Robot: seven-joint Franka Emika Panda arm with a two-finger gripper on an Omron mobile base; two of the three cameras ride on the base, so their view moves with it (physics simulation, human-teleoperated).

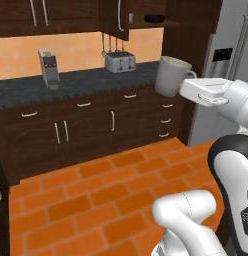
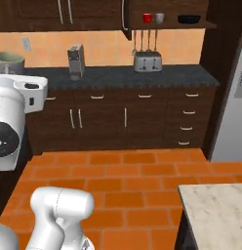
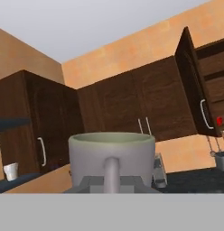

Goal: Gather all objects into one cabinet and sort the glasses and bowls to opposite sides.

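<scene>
While we are standing back on the brick floor [image 1: 96, 195], our gripper [image 1: 188, 86] is clamped shut on an off-white mug [image 1: 171, 75], carrying it upright in the air in front of the counter [image 2: 142, 77]. Up ahead, the wall cabinet [image 2: 167, 25] is hanging open, and its shelf is bearing a red mug [image 2: 147, 18], another off-white mug [image 2: 160, 18] and the black bowl [image 2: 189, 19] further right.

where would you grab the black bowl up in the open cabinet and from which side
Grip the black bowl by its rim, coming in from the cabinet's open front. It is wide, shallow and has no handle, so only the thin rim fits between the fingers. The gripper already holds an off-white mug.
</scene>
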